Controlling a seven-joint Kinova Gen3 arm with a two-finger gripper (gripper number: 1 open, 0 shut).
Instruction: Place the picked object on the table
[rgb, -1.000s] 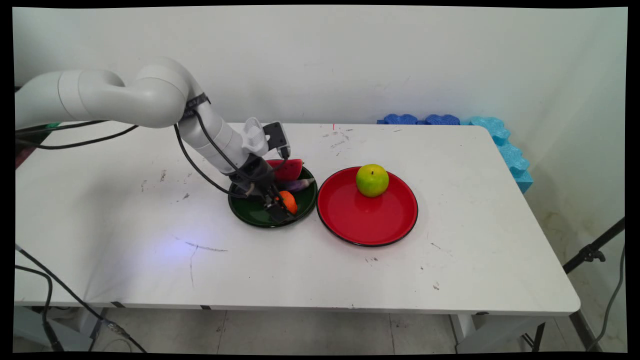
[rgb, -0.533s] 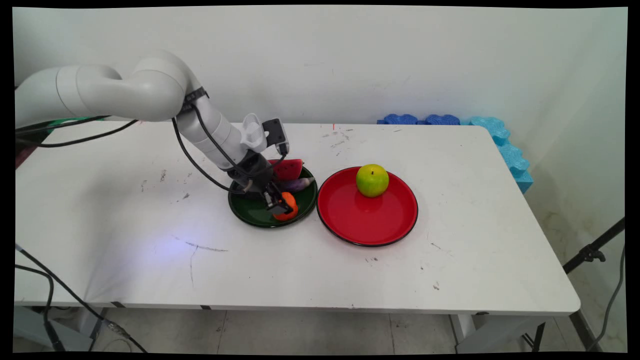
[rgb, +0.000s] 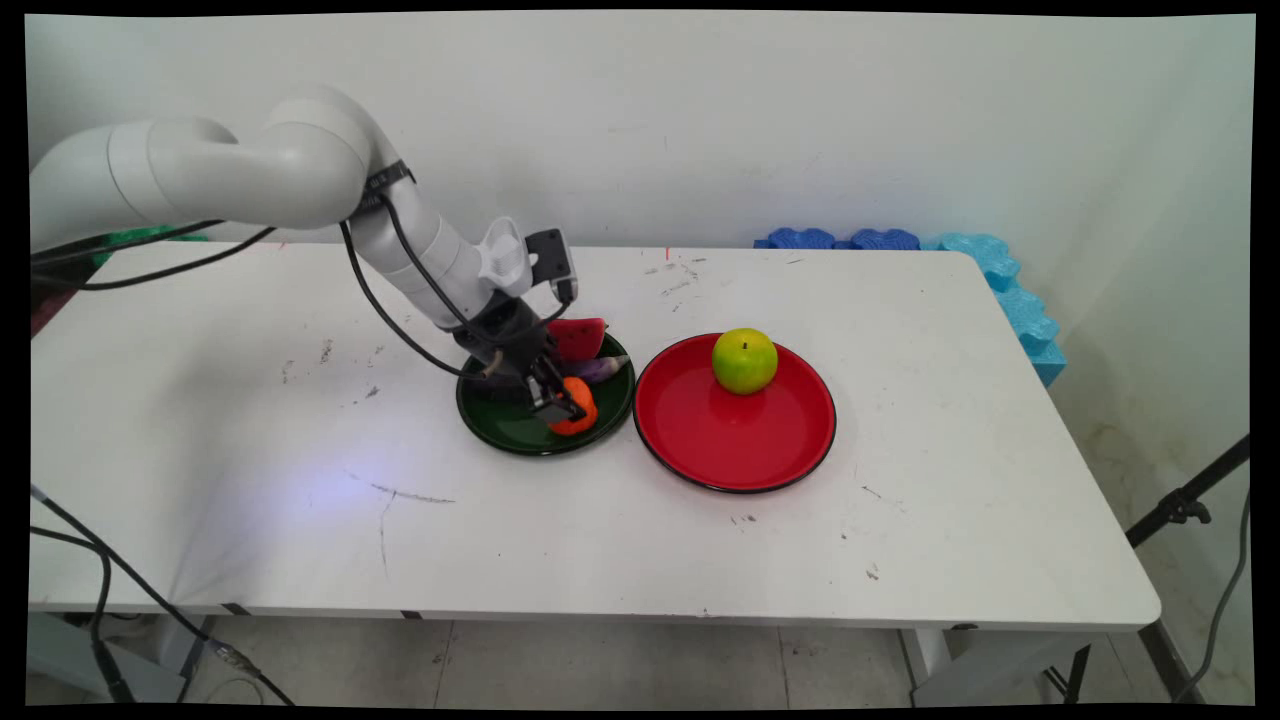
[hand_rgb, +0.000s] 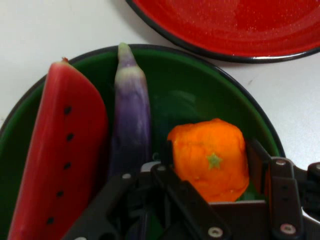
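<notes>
The orange (hand_rgb: 210, 165) is being pinched by the gripper (rgb: 560, 402) at its 2 sides, in the green plate's (rgb: 500, 425) right part, beside the eggplant (hand_rgb: 131, 125) and watermelon slice (hand_rgb: 60, 150). It is judged light, smooth and round, so best held across the middle.

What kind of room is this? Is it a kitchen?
Probably a robot lab, not a kitchen. A robot arm with hanging cables works at a scuffed white table, and its claw grips a toy orange in a green plate.
</notes>
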